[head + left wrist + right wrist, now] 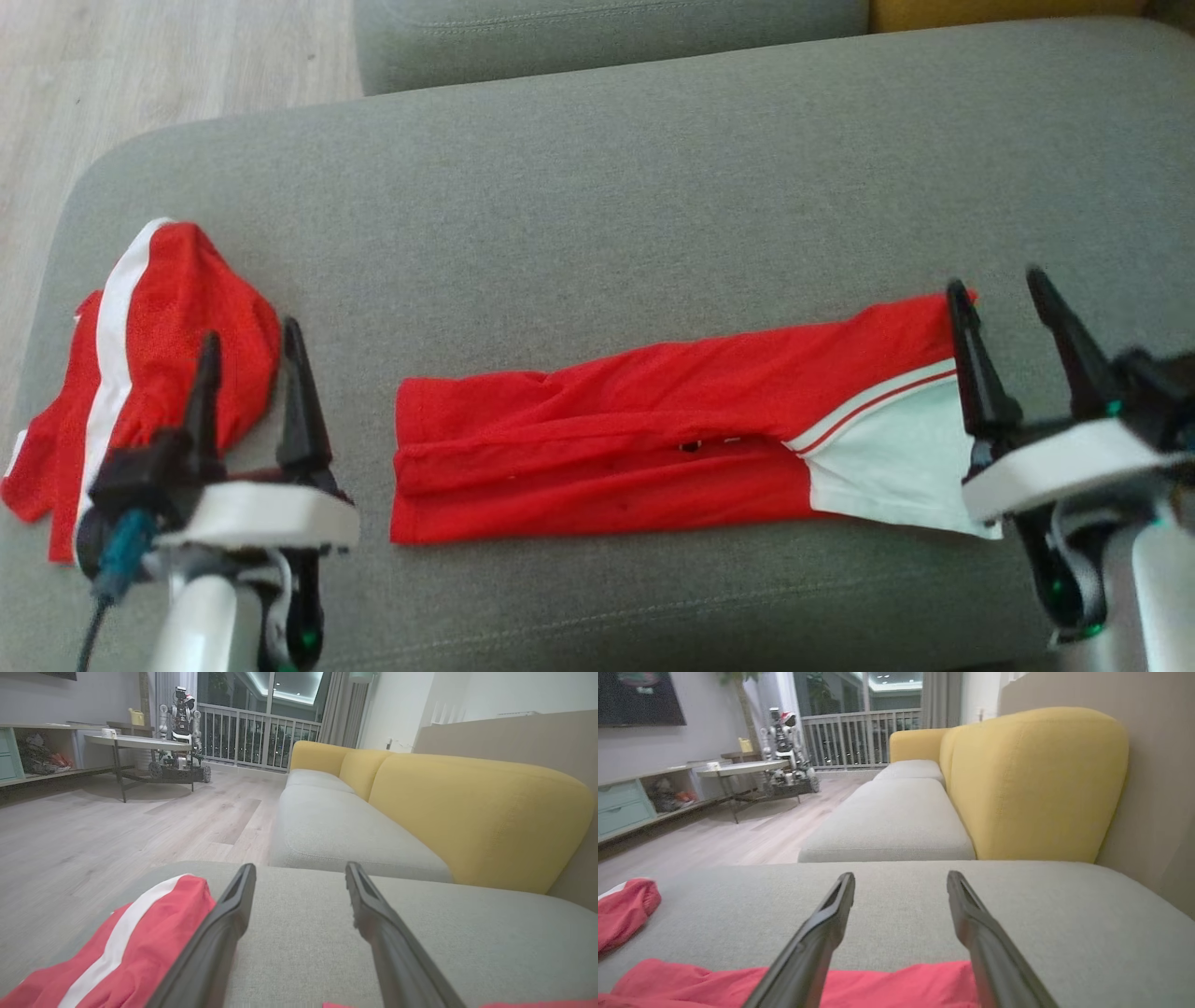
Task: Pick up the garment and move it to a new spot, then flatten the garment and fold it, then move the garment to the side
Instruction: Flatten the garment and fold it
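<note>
Overhead, white panel (887, 457) on garment (607, 439)

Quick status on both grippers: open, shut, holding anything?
Left gripper: open, empty, beside the crumpled garment.
Right gripper: open, empty, at the folded garment's white end.

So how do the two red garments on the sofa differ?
The left garment is bunched in a heap; the middle garment lies flat in a long folded strip. The left one has a white stripe down it; the middle one ends in a white panel. Both are red and white, on the grey cushion.
</note>
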Controlling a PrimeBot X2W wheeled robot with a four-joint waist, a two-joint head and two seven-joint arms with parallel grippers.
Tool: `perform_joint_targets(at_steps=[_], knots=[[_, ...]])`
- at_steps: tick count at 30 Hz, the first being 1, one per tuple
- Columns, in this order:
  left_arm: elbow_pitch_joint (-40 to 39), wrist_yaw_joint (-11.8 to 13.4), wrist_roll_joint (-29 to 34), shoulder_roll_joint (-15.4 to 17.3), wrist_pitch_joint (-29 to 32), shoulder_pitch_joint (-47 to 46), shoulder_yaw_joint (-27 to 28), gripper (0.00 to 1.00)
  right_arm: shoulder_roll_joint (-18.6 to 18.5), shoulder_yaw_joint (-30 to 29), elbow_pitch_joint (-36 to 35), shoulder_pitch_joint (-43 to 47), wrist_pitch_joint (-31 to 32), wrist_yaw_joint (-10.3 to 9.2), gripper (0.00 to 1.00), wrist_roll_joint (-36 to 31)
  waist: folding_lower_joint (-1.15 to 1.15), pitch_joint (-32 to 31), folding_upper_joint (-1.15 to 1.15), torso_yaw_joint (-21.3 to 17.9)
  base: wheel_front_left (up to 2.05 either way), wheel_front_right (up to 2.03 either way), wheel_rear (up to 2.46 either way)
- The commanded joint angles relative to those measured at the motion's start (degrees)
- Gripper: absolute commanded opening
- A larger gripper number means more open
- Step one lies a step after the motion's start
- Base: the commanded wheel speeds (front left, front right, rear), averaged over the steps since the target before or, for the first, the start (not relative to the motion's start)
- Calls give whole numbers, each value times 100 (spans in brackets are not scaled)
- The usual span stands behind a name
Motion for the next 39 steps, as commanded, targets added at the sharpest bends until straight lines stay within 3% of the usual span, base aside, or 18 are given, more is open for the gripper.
perform_joint_targets(at_steps=[1,8,16,22,39], knots=[[-217,-61,113,-4,-68,-68,226,100,51,34,-80,-8,-160,-2,100,-29,0,-1,0,5,0,0,0],[-133,-318,379,-193,-69,137,394,100,254,-404,529,-23,-482,-2,100,-141,0,74,0,20,0,0,0],[61,-577,620,-236,-69,-106,328,100,274,-922,1542,-485,404,-2,100,-271,0,398,0,17,0,0,0],[121,-673,708,-248,-70,-287,283,100,275,-986,2198,-965,1098,-2,100,-276,0,705,0,40,0,0,0],[71,-806,855,-255,-70,-689,372,100,276,-1303,3247,-1744,1712,-2,100,-456,0,1165,0,83,0,0,0]])
